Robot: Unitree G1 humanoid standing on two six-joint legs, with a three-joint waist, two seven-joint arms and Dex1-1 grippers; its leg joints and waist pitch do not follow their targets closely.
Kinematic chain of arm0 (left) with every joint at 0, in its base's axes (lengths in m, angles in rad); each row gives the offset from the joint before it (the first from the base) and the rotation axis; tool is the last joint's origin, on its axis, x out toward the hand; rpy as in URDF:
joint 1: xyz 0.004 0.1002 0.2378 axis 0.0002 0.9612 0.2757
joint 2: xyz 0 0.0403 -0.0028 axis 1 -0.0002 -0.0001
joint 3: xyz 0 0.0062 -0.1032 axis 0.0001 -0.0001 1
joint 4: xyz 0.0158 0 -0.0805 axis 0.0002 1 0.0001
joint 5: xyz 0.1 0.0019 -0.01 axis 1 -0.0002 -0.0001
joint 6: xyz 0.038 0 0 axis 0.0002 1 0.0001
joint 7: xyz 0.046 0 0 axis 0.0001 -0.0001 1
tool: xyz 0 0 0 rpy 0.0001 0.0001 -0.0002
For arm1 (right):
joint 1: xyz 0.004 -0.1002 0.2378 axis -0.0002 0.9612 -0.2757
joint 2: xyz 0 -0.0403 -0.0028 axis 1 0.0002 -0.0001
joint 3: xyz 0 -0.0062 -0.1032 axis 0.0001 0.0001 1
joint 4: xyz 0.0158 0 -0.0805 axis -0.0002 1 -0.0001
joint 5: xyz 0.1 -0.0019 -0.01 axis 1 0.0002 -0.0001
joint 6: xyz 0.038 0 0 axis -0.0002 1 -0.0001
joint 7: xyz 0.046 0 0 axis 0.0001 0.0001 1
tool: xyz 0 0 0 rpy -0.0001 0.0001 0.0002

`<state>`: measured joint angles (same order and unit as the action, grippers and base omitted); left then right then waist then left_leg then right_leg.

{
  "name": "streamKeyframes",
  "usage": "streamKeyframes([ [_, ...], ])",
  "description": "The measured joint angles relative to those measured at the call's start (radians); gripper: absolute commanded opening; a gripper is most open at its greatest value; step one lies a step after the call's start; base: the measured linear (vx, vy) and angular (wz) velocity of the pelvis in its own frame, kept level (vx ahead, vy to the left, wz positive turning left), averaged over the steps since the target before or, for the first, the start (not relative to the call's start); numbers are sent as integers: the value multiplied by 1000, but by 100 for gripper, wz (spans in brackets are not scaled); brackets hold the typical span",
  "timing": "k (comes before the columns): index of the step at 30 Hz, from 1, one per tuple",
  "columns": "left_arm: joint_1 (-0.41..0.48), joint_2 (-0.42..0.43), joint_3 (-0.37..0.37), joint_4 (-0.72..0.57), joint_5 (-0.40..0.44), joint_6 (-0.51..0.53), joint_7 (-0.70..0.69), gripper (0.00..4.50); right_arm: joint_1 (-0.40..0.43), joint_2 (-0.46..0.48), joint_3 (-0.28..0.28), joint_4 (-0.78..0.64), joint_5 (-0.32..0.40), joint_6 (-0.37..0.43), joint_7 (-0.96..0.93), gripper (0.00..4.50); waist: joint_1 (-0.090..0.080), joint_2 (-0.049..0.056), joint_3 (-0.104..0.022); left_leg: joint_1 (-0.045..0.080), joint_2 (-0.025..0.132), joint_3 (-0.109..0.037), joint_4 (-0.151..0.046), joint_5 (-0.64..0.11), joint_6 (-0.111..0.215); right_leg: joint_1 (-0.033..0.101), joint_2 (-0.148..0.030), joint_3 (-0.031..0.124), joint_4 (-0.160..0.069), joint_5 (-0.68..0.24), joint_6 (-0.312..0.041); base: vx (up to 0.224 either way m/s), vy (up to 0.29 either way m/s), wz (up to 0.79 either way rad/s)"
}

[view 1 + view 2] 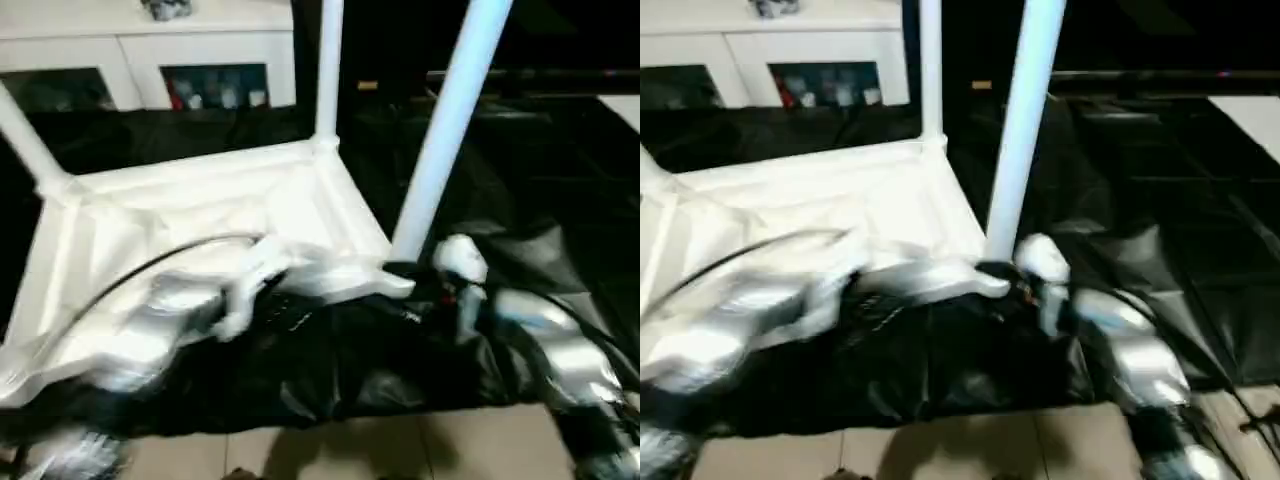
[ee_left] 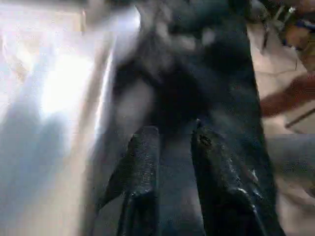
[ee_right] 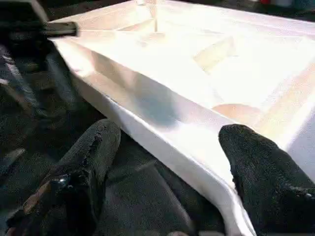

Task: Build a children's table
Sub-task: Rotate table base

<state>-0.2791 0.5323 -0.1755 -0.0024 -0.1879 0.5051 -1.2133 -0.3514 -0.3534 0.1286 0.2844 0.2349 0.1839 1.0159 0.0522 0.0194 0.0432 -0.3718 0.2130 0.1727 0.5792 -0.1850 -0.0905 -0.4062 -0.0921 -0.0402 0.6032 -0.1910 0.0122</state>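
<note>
Right gripper (image 3: 167, 147) open, straddling upturned children's table (image 3: 197, 83) rim.

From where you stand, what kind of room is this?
Probably an ordinary indoor room used as a workspace: a white glass-doored cabinet stands behind, black sheeting covers a tiled floor, and the upturned children's table rests on it.

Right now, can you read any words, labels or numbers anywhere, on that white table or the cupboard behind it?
None can be read.
The children's table shows plain white plastic, no print.
The small things behind the cabinet's glass doors are too blurred to read.
</note>
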Motion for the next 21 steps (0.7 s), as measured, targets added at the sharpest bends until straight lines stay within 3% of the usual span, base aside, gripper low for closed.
streamKeyframes([
  [3, 105, 107, 24, -143, -19, 97, -10, 173, -39, 74, 30, 50, -17, -18, -18, 369, 0, -3, 0, 2, 0, 0, 0, 0, -1, 0, 0, 1, 2, 0, 0, 0, 0, 0],
  [9, 165, 117, 34, -184, 40, 115, 93, 219, -94, 180, 67, 155, -64, -76, -131, 369, 12, -8, 3, 3, 0, 0, 1, 1, -3, 2, -1, 1, 6, 0, 0, 0, 0, 0],
  [15, 172, 73, 67, -157, 96, 76, 261, 270, -208, 313, -26, 323, -75, -110, -395, 369, 4, -6, 5, 5, -1, -2, 1, 3, -5, 1, 0, 1, 10, 2, -2, 0, 0, 0],
  [21, 180, 65, 59, -173, 97, 77, 280, 308, -273, 335, -73, 438, -76, -157, -555, 369, 13, -7, 5, 3, -2, -3, 1, 3, -5, 1, 0, 0, 10, 2, -2, 0, 0, 0],
])
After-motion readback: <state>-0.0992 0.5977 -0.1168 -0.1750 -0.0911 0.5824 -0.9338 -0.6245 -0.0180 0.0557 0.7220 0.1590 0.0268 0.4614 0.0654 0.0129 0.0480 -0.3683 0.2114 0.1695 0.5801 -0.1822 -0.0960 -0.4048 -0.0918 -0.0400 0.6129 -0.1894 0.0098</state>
